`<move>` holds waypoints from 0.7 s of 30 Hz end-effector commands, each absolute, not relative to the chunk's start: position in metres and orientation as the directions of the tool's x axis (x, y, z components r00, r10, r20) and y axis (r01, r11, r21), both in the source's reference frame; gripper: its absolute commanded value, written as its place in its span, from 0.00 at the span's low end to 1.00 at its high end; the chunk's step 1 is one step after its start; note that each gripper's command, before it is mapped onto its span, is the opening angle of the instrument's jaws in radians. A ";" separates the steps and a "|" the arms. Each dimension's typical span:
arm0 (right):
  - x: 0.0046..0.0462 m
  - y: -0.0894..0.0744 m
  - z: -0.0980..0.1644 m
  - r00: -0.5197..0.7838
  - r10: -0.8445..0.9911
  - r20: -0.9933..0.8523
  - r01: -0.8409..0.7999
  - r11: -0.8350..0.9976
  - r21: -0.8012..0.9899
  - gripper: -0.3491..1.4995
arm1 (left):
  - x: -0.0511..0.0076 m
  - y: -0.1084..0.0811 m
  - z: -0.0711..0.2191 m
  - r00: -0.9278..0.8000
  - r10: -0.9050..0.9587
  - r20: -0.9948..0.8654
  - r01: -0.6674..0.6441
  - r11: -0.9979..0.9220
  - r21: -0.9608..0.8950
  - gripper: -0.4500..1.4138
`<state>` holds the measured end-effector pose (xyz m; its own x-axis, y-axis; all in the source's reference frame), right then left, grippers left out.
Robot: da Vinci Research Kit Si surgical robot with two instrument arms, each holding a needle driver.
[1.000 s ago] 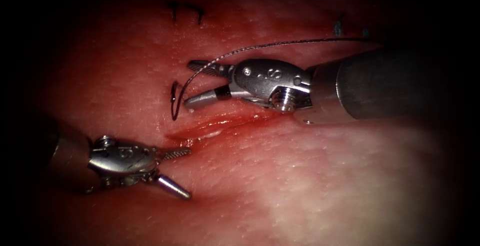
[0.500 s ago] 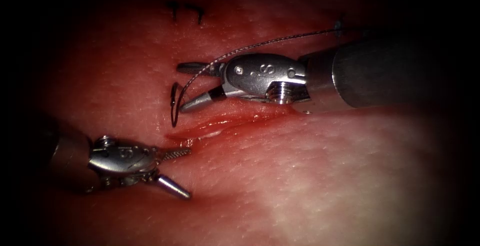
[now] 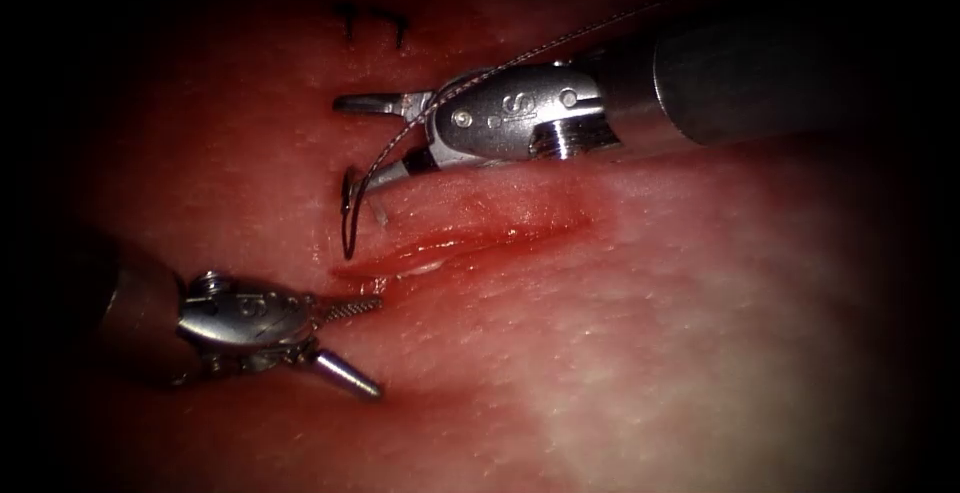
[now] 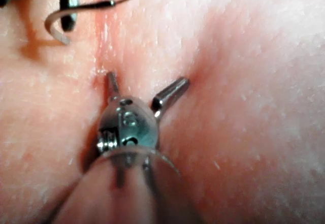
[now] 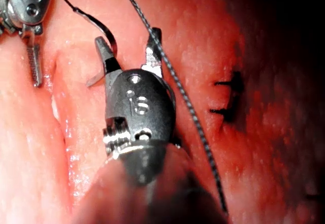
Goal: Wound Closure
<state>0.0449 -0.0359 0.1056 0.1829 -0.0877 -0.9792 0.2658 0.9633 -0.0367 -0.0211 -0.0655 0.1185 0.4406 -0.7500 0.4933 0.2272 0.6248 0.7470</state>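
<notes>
The tissue [image 3: 620, 353] lies pink and moist, its cut [image 3: 450, 248] glistening with red fluid [image 3: 400, 265]. The needle [image 3: 346, 215] lies at the cut's left end, thread [image 3: 520, 57] trailing off. Above the cut, the right tool [image 3: 365, 143] gapes, gripping nothing. Below the cut, the left tool [image 3: 365, 348] stands splayed, empty.

Bright light falls on the middle of the field, fading into darkness at the edges.
</notes>
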 end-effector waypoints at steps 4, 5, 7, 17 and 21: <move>0.0464 -0.037 0.106 0.170 -0.104 -0.980 0.273 0.960 -0.054 0.93 | -0.0216 -0.067 0.119 0.442 -0.751 0.491 0.224 0.622 0.750 0.65; 0.0465 -0.037 0.106 0.166 -0.106 -0.980 0.279 0.959 -0.056 0.93 | -0.0216 -0.067 0.119 0.442 -0.751 0.491 0.224 0.622 0.750 0.65; 0.0464 -0.037 0.107 0.161 -0.113 -0.980 0.288 0.956 -0.063 0.91 | -0.0215 -0.067 0.119 0.442 -0.751 0.491 0.224 0.622 0.750 0.65; 0.0444 -0.038 0.106 0.182 0.103 -0.978 0.322 0.933 0.158 0.00 | -0.0216 -0.067 0.119 0.442 -0.751 0.491 0.224 0.622 0.750 0.65; 0.0450 -0.037 0.107 0.230 0.240 -0.943 0.281 0.911 0.300 0.00 | -0.0215 -0.067 0.119 0.442 -0.751 0.491 0.224 0.622 0.750 0.65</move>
<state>0.0440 -0.0366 0.1066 0.2384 0.2584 -0.9362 0.2734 0.9071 0.3200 -0.0212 -0.0655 0.1186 0.4414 -0.7495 0.4933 0.2245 0.6245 0.7480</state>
